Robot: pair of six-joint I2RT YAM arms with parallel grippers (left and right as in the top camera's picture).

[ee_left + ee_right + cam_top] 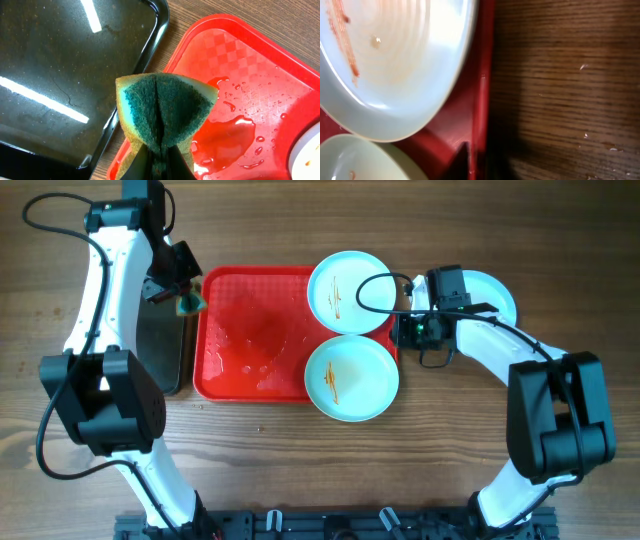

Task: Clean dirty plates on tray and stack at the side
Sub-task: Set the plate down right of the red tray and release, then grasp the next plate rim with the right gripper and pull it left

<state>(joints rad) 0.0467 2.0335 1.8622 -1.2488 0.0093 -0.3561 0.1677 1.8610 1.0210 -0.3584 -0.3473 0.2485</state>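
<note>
Left wrist: L tool point(156, 161) clamps folded green-yellow sponge point(162, 107) by wet glossy red tray point(240, 55) rim; R tool point(408, 329) opening can't tell.

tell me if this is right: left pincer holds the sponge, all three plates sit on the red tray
Only two plates sit on the red tray; the third plate lies on the table beside it, per the overhead view. The left pincer does hold the sponge.

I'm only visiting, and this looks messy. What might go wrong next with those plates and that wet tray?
The far plate and near plate both hang over the rim of the red tray. A push from the sponge or the right gripper might tip them off. The puddle could let plates slide, or spill onto the table.
</note>
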